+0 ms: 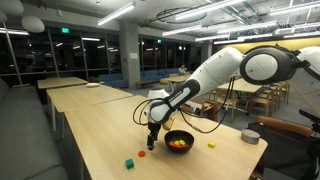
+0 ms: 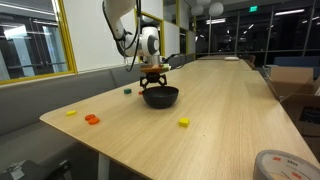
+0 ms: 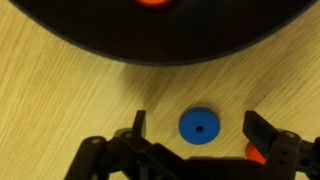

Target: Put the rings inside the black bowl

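The black bowl (image 1: pixel 179 141) (image 2: pixel 160 96) stands mid-table, and its rim (image 3: pixel 160 40) fills the top of the wrist view. Orange and yellow pieces (image 1: pixel 178 143) lie inside it. My gripper (image 3: pixel 200 128) (image 1: pixel 152 136) (image 2: pixel 152 72) hangs low beside the bowl, open. A blue ring (image 3: pixel 199 127) lies flat on the wood between the two fingers, touching neither. An orange ring (image 3: pixel 255 153) sits partly hidden behind one finger. Loose on the table are a red piece (image 1: pixel 142 154), a yellow piece (image 1: pixel 212 143) (image 2: pixel 184 122), and orange (image 2: pixel 92 120) and yellow (image 2: pixel 71 113) pieces near an edge.
A small green cube (image 1: pixel 129 163) (image 2: pixel 128 90) sits on the table away from the bowl. A tape roll (image 2: pixel 285 165) lies at a corner. Padded bench seating runs along one long side.
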`<act>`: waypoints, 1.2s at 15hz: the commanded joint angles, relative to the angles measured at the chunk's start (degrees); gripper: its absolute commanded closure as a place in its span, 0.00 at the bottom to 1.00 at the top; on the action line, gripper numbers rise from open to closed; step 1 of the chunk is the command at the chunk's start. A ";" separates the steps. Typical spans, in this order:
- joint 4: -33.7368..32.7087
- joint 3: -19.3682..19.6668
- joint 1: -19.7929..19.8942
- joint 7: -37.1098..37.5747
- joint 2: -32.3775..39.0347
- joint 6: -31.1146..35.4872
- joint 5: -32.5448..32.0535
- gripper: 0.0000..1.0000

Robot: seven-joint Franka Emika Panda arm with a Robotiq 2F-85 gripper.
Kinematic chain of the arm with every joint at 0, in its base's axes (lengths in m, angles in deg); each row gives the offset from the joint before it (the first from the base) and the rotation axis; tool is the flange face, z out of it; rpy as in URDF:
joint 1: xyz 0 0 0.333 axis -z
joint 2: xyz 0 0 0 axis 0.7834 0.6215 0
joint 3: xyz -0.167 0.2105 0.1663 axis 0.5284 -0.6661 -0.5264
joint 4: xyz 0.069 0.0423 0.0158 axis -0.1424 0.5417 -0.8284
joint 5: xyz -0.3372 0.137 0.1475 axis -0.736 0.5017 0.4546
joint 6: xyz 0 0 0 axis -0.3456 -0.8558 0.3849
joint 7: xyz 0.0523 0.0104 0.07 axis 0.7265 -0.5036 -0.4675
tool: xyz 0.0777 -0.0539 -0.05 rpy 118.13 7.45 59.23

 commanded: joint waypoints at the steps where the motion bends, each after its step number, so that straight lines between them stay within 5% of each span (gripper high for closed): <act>1: -2.59 0.72 -1.15 0.74 1.05 -1.38 -1.44 0.00; 2: -2.58 0.71 -1.21 0.60 1.08 -1.27 -1.58 0.17; 10: -2.62 0.76 -1.82 0.67 1.09 -1.21 -2.30 0.80; 18: -0.64 7.02 -4.68 9.71 -2.46 0.71 -8.68 0.77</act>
